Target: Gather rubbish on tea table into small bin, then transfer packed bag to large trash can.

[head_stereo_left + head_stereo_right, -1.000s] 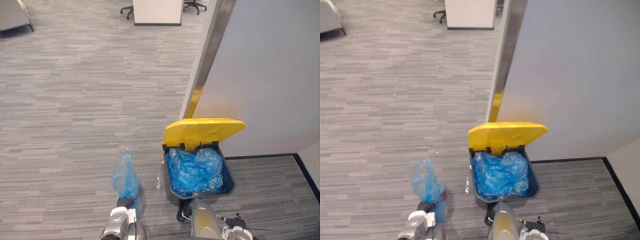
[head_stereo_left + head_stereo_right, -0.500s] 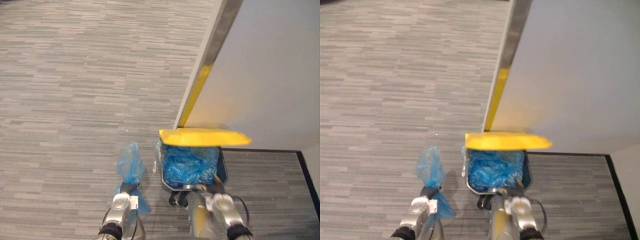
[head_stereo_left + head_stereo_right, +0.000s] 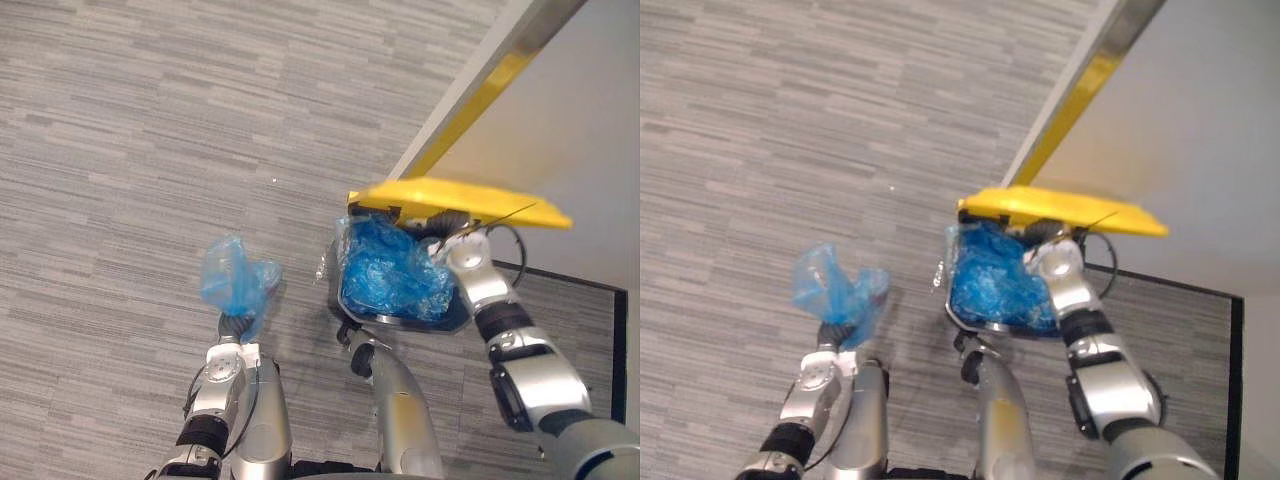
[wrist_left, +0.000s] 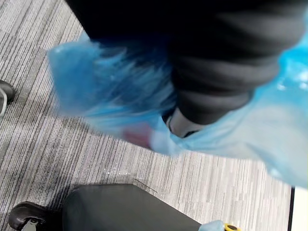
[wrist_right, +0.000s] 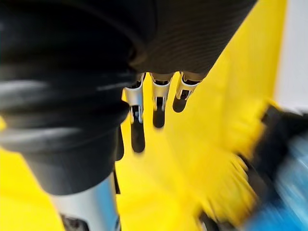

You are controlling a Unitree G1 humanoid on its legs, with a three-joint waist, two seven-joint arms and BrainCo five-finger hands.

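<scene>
Gripped a crumpled, translucent blue plastic bag (image 3: 236, 282) by its gathered neck in the clenched left hand (image 3: 233, 326), above the grey carpet, just left of the blue-lined dark trash can (image 4: 120, 209). Pressed straight-fingered right hand (image 5: 158, 98) against its raised yellow lid (image 3: 455, 200).
</scene>
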